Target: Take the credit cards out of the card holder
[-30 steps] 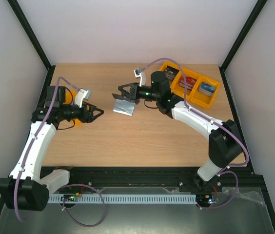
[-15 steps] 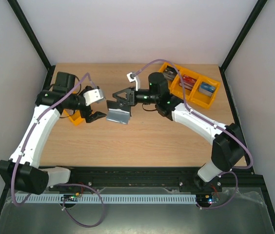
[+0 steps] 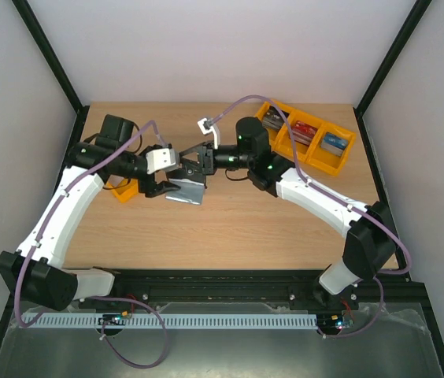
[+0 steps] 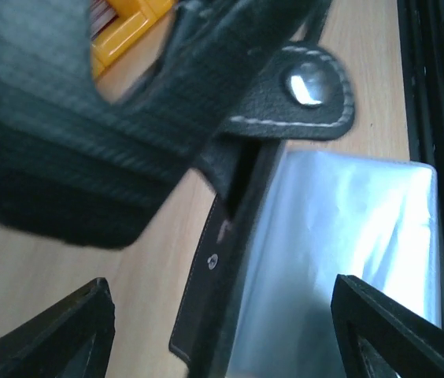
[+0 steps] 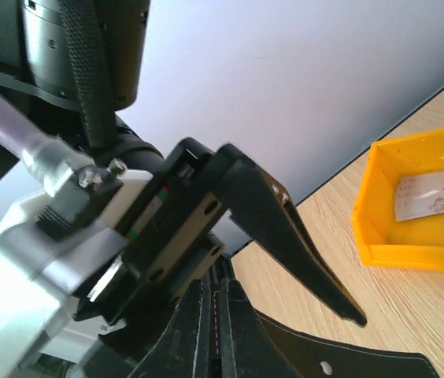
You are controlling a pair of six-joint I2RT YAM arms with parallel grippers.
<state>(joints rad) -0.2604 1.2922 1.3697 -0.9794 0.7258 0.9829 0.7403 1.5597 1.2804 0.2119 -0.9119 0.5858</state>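
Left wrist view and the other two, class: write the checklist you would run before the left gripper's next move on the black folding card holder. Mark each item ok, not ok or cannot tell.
1. Grip: right gripper shut on the black folding card holder: ok.
2. Jaws: left gripper open: ok.
3. Aim: the holder's clear grey-blue pocket appears lined up between its fingers: ok.
4. A credit card shows in that pocket: cannot tell.
5. Drop spot: small yellow plastic bin has room beside its one pale card: ok.
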